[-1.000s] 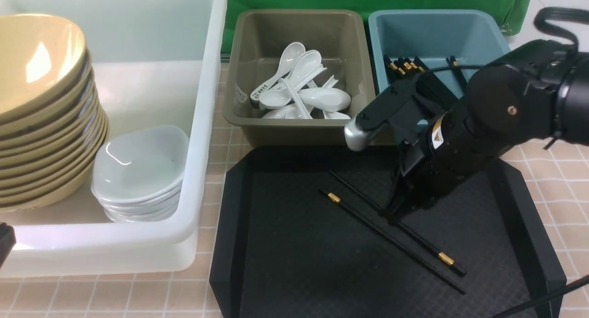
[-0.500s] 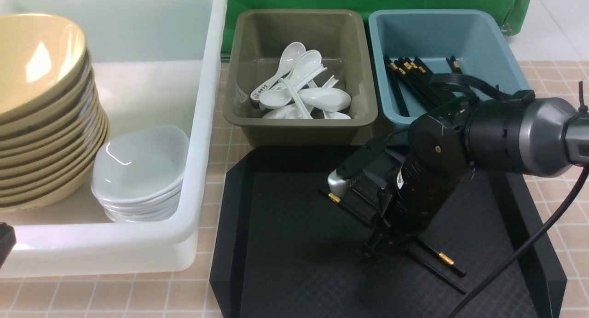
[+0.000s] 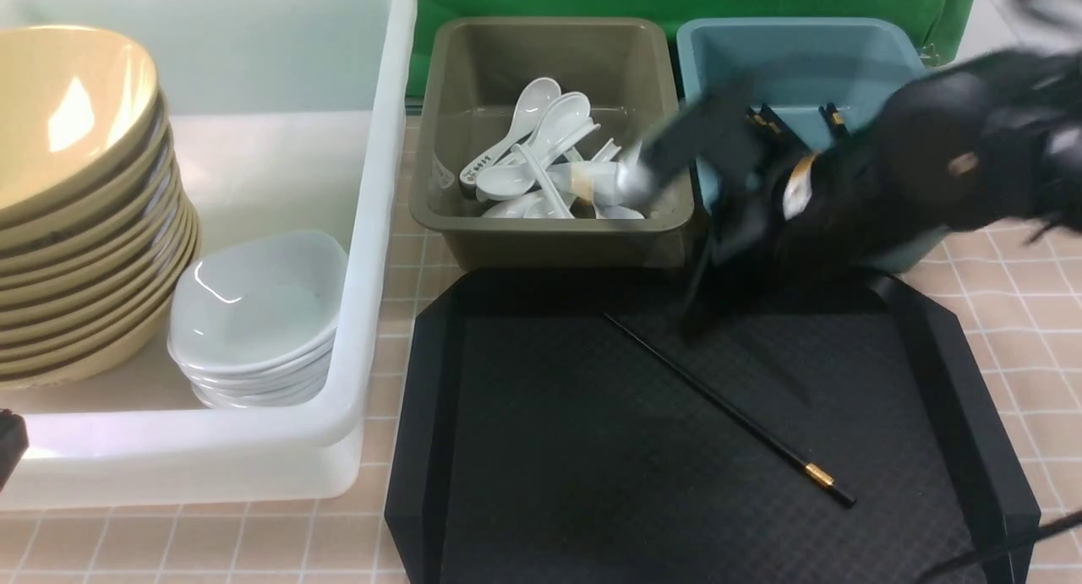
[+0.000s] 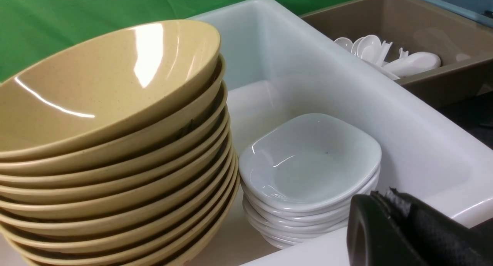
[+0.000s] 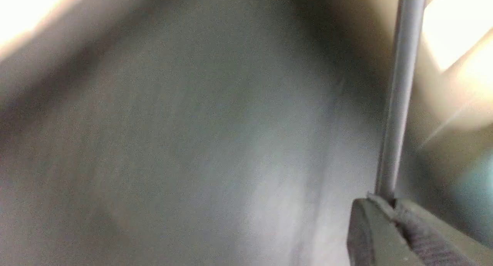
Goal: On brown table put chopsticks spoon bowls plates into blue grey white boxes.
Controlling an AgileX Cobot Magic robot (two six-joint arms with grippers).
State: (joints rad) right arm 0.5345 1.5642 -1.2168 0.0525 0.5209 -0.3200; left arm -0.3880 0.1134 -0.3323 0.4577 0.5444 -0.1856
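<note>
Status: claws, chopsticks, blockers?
Left claw shut, by white box. Right claw shut on chopstick. Second chopstick on tray. Nothing blocking blue box.

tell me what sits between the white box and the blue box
The grey-brown box holding white spoons stands between the white box and the blue box; the front view shows it.

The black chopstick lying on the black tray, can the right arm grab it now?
Probably not yet: the right gripper is shut on another thin chopstick. Nothing covers the black chopstick on the black tray.
</note>
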